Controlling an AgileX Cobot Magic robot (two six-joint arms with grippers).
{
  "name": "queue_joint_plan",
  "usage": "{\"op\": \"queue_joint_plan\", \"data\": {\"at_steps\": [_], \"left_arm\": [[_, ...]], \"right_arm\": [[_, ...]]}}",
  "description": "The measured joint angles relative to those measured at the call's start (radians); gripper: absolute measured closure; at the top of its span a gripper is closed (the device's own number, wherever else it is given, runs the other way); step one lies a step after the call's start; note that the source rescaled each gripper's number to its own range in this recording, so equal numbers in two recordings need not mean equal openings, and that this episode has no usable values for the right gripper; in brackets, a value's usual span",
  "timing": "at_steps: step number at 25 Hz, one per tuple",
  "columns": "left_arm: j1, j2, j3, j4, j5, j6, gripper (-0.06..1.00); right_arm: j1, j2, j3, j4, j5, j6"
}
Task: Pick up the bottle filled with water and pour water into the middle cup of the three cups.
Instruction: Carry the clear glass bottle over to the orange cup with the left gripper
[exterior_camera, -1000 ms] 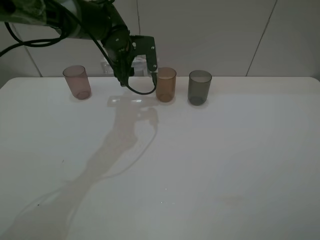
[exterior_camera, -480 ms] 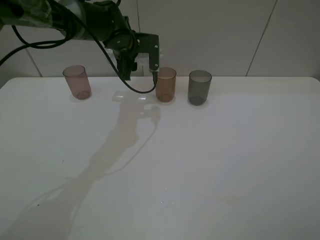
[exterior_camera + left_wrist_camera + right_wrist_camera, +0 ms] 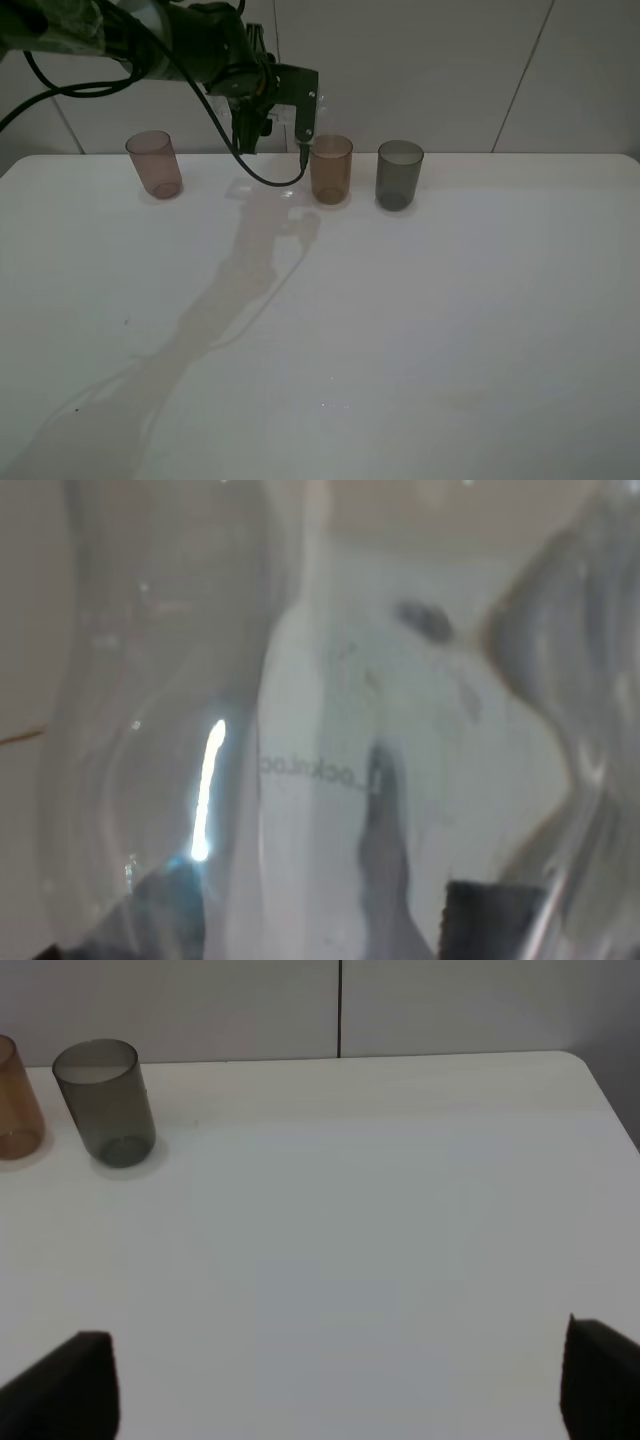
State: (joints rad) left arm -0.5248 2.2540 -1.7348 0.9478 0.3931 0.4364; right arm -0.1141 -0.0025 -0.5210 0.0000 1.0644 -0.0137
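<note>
My left gripper [image 3: 278,122] is shut on the clear bottle [image 3: 284,112] and holds it in the air at the back, just left of and above the rim of the amber-orange middle cup [image 3: 331,169]. In the left wrist view the bottle [image 3: 330,740] fills the picture, so close that its water level cannot be told. The pinkish-brown cup [image 3: 154,164] stands to the left and the dark grey cup [image 3: 399,174] to the right. All three cups stand upright. My right gripper [image 3: 330,1385] is open and empty above the right of the table; the exterior high view does not show it.
The white table [image 3: 400,330] runs up to a pale panelled wall just behind the cups. The right wrist view shows the grey cup [image 3: 104,1103], part of the amber cup [image 3: 14,1100], and the table's far right edge [image 3: 600,1090].
My left gripper has lifted the bottle higher and carried it a little to the right, nearer the amber cup. The cups have not moved.
</note>
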Motion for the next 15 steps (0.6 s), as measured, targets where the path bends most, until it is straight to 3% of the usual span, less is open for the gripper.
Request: {"op": "queue_joint_plan", "data": {"at_steps": [15], "left_arm": [[0.000, 0.000, 0.000, 0.037, -0.001, 0.000, 0.93]], "right_arm": [[0.000, 0.000, 0.000, 0.000, 0.000, 0.000]]}}
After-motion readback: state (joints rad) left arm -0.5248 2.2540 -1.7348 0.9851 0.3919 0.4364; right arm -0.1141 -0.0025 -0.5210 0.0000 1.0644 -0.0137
